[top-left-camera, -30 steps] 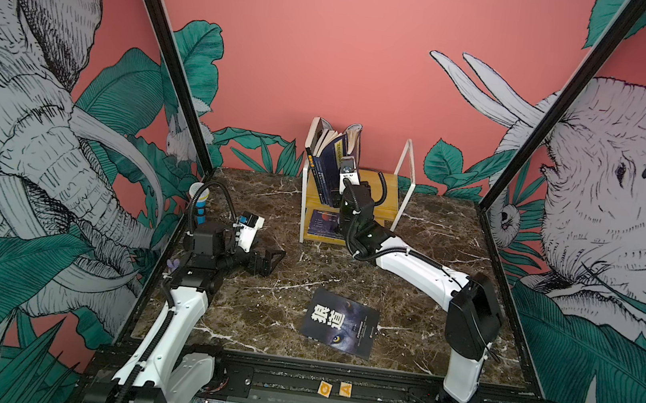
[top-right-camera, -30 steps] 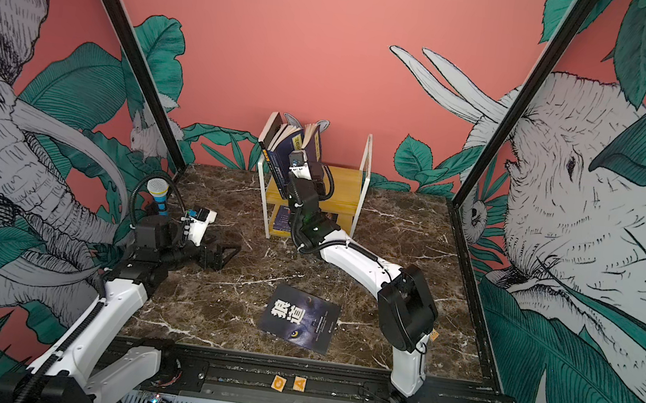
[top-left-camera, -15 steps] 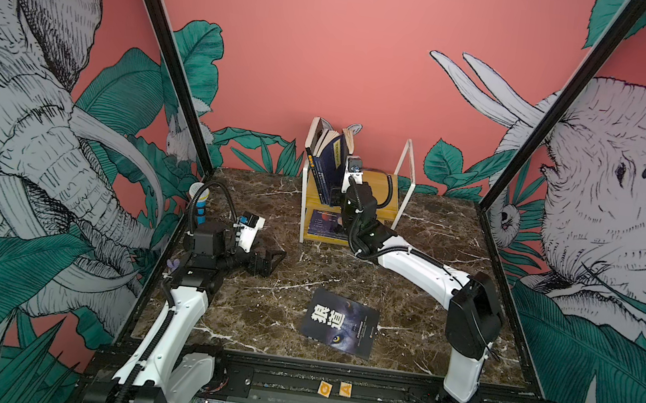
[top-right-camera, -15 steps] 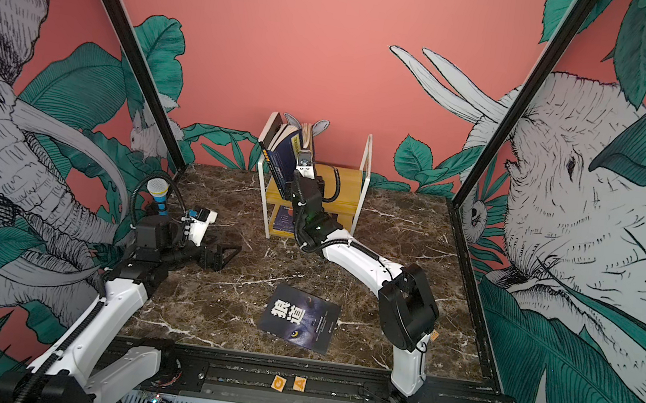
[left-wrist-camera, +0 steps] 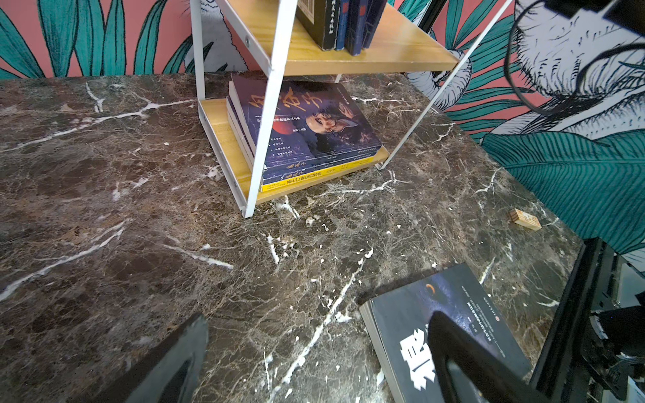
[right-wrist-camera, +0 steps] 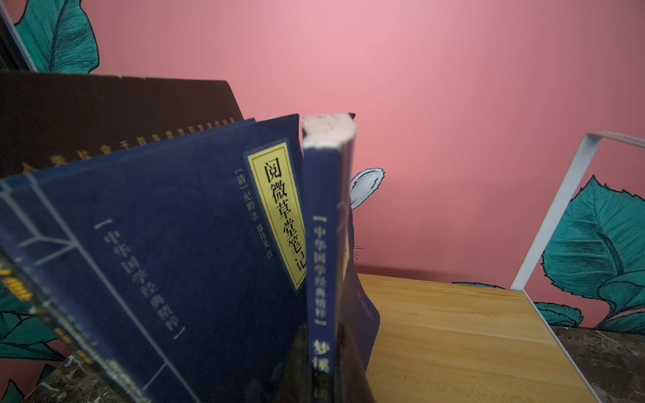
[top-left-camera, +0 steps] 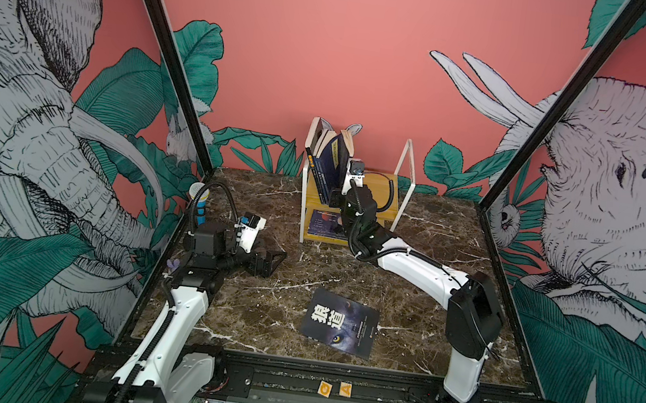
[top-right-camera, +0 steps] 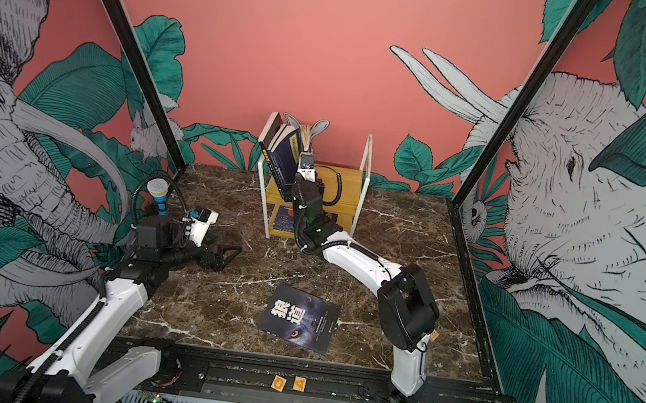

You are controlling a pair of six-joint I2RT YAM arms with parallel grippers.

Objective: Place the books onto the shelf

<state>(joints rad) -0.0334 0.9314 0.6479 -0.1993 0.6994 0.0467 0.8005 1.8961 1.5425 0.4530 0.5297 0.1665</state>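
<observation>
At the back edge of the tabletop [top-left-camera: 256, 320], on the upper board of the shelf [right-wrist-camera: 453, 331]: my right gripper [right-wrist-camera: 323, 373] is clamped on the spine of a navy book [right-wrist-camera: 321, 244], which stands upright just beside a second navy volume [right-wrist-camera: 174, 261] that leans toward the frame's left end. Lower board: two purple books [left-wrist-camera: 307, 122] stacked flat on a yellow book [left-wrist-camera: 314, 175]. My left gripper [top-left-camera: 268, 261] hangs near the left edge, jaws spread wide, holding nothing. The black wolf-eye book [top-left-camera: 339, 328] lies flat near the front edge.

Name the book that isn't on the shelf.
The black wolf-eye book, lying flat on the marble table near the front; the others sit on the shelf.
</observation>
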